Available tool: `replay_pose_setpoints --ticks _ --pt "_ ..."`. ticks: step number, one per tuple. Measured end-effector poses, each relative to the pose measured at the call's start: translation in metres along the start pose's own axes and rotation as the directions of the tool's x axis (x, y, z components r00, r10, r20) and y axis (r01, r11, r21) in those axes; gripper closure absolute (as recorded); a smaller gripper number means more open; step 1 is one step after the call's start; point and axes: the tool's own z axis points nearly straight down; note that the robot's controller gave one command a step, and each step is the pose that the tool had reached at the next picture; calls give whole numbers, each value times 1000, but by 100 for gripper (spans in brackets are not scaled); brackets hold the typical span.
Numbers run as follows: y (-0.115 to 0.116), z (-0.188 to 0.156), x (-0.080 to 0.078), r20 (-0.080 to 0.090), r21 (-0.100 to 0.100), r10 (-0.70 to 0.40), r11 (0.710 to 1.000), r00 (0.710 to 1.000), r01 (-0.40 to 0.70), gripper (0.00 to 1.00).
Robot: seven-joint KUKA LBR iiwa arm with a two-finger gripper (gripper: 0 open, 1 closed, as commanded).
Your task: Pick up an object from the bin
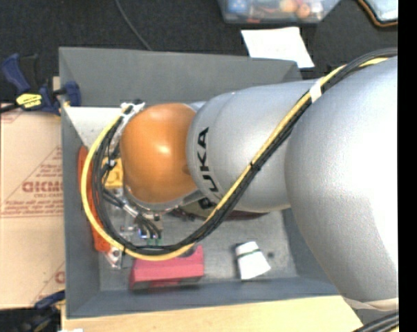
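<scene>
Now, from the camera above, the arm (284,158) reaches across the grey bin (194,75) from its right edge, and its orange cover (156,154) sits over the bin's left half. Under that cover the gripper (135,234) hangs among yellow and black cables (88,185), close to the left wall and the front edge. Whether it is open or closed, or has anything in it, I cannot tell, since the cover and cables hide it.

Nearest to it is a pink block (168,268), flat and lying lengthwise along the front edge, just beside the gripper's lower end. An orange thing (90,213) runs along the left wall, mostly behind the cables, so its kind is unclear. A small white plastic piece (252,260) lies apart from both, further right along the front edge.

The pink block looks the likeliest pick. It is probably light and fairly stiff, with straight dull sides that should not slip. The best hold would be across its narrow width, near the middle of its length, so it does not swing. So near the front wall, though, it may leave little room on that side. The white plastic piece seems hard and light, but small enough to skid or tip under a pinch
</scene>
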Motion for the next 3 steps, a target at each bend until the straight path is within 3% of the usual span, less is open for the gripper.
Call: replay_pose_setpoints --ticks 1,2,3 --pt "-1 -5 -2 7 -2 7 1000 1000 -7 0" --pt "-53 84 26 24 -6 -228 973 973 229 0" --pt "-62 32 35 11 -2 -192 981 981 192 0"
